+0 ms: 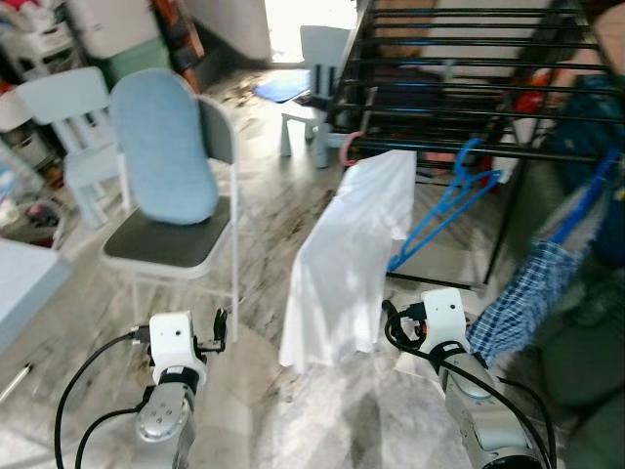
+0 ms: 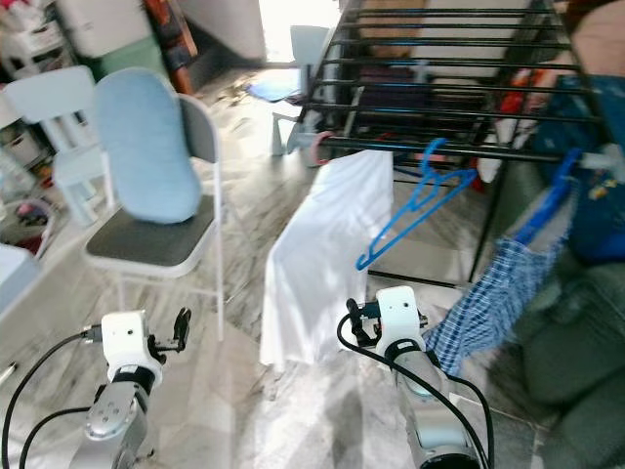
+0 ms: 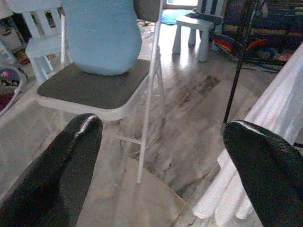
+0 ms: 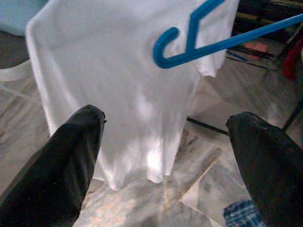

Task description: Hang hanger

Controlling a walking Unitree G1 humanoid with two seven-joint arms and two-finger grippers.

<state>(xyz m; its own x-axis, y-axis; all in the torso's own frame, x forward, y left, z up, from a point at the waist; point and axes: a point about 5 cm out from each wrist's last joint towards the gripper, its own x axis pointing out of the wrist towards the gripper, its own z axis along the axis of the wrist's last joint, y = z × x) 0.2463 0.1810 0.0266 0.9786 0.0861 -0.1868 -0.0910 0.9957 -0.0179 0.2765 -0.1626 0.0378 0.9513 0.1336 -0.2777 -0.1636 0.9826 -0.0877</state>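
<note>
**Both grippers empty, blue hanger already on the rack: snag risks ahead**

Nearest the head cam: right gripper (image 4: 161, 156) at 5 o'clock and left gripper (image 3: 161, 161) at 7 o'clock, both low w/ silver arms raised; each one's two long black fingers spread wide, holding nothing; wrist views confirm open gaps.

Task item: blue plastic hanger (image 1: 451, 203) at approx 1 o'clock, hook over a front bar of the black metal drying rack (image 1: 469, 59), body swinging tilted below it; looks hung already, tho hook seat is too small to judge. Just beside it, at 12 o'clock, a white cloth garment (image 1: 347, 264) drapes from the same bar down toward the marble-pattern floor (image 1: 264, 244).

Risks, as I judge them: right fingers reaching fwd could catch the white cloth and drag it off; a nudge on the tilted hanger might unhook it; black cables looping off both wrists could foul rack bars; blue checked fabric (image 1: 522, 288) at 3 o'clock crowds the right arm's outer side.

Room: open floor between the white folding chair w/ pale blue cushion (image 1: 166, 166) at 10 o'clock and the cloth; left arm has free space, right arm's lane is tight; rack's lower front bar is the hard edge ahead.
</note>
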